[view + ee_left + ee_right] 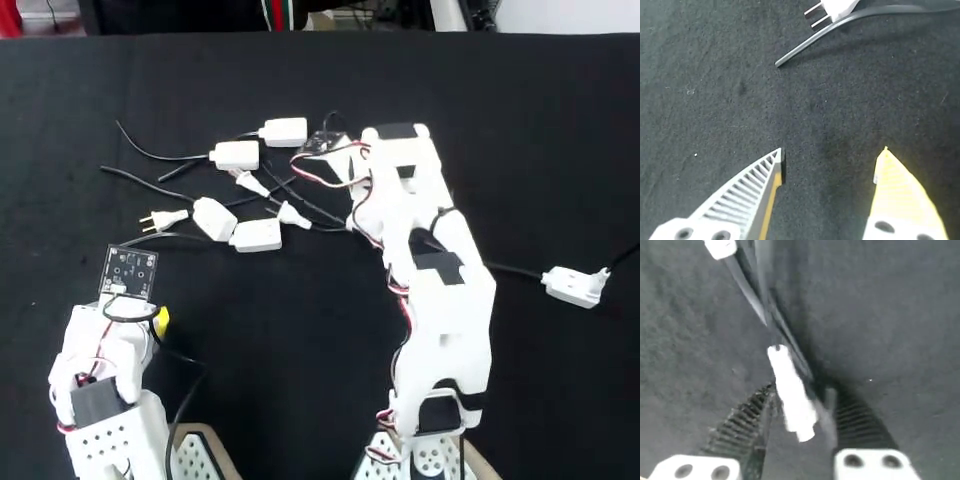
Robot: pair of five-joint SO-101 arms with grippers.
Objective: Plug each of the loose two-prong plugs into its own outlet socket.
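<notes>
Right claw [800, 393] flanks a blurred plug [789, 382], grip unclear.

Bright, even light casts soft, faint shadows.

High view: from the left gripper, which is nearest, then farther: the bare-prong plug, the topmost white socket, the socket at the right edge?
1. Bare-prong plug, just ahead of the left gripper.
2. Topmost white socket, far centre.
3. Right-edge socket, far right.

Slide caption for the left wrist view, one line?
Left tool open over the black tabletop, with a loose two-prong plug and a black cable end lying beyond its tips.
</notes>
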